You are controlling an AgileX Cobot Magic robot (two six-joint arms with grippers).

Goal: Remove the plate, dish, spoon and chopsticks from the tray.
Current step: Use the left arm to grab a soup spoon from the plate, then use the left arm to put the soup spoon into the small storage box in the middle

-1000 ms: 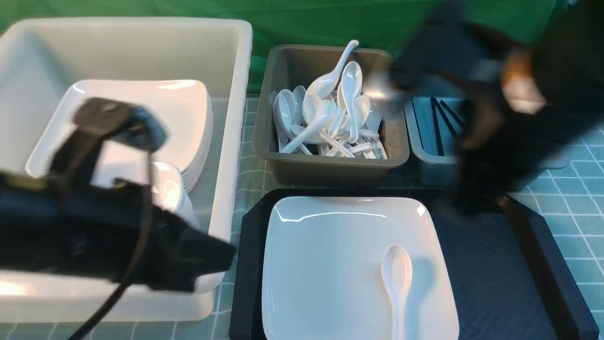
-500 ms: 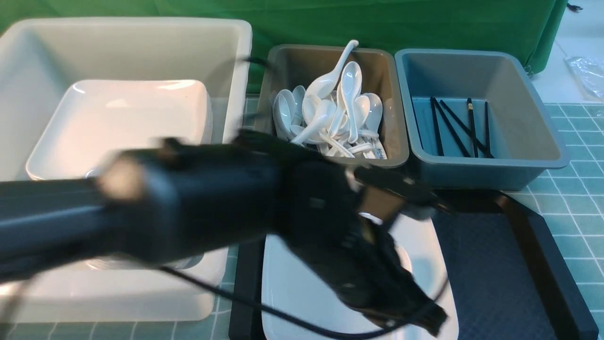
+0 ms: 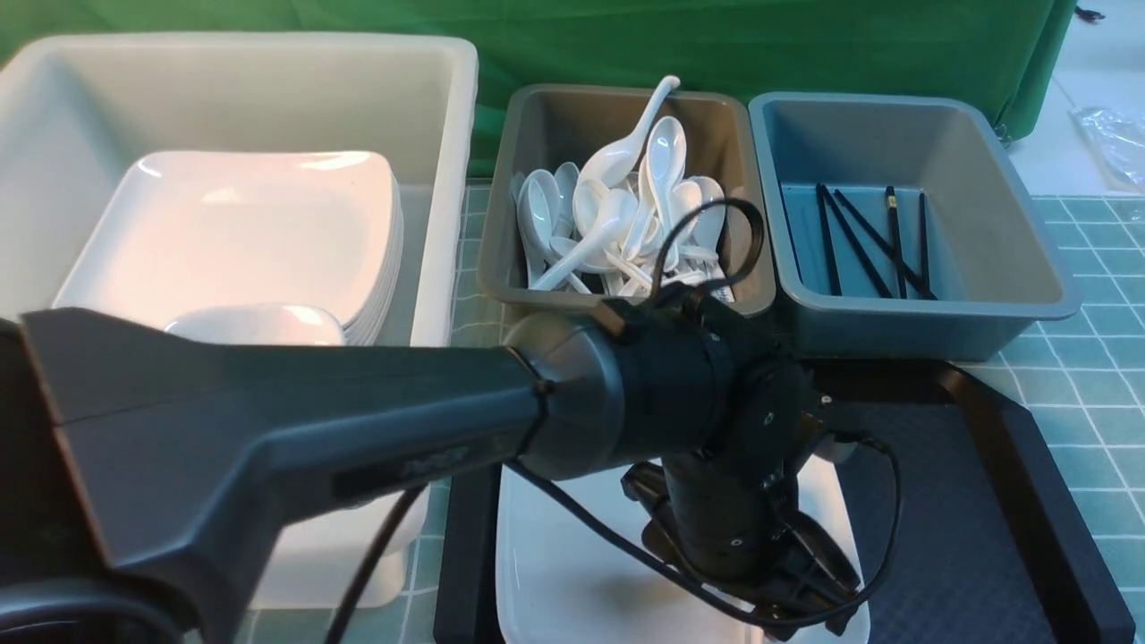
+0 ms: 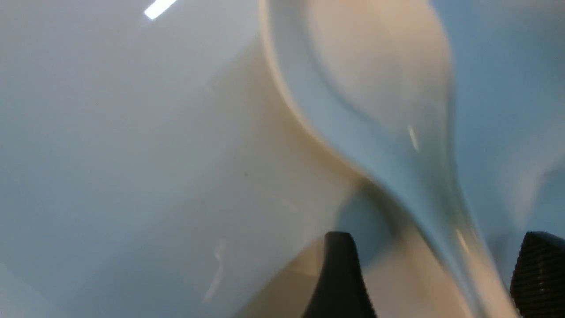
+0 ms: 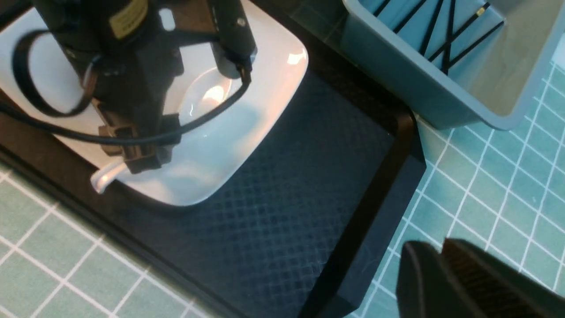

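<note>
The white plate (image 3: 555, 572) lies on the black tray (image 3: 948, 501), with the white spoon (image 5: 203, 97) resting on it. My left arm reaches across the plate, and my left gripper (image 4: 437, 238) points down at the spoon. It stands open, with the spoon's handle (image 4: 446, 221) between the fingers and a gap on each side. In the front view the arm hides the spoon. My right gripper (image 5: 441, 254) is shut and empty, over the tablecloth beside the tray's corner. Black chopsticks (image 3: 859, 241) lie in the blue tub. A small white dish (image 3: 255, 324) sits in the white tub.
A big white tub (image 3: 438, 116) at the left holds a stack of square plates (image 3: 233, 224). A grey tub (image 3: 617, 313) behind the tray is full of white spoons. The blue tub (image 3: 984, 313) stands to its right. A green checked cloth (image 3: 1091, 358) covers the table.
My left arm has swung from the white tub over to the plate on the tray, and its gripper has opened round the spoon's handle. My right arm has left the front view.
</note>
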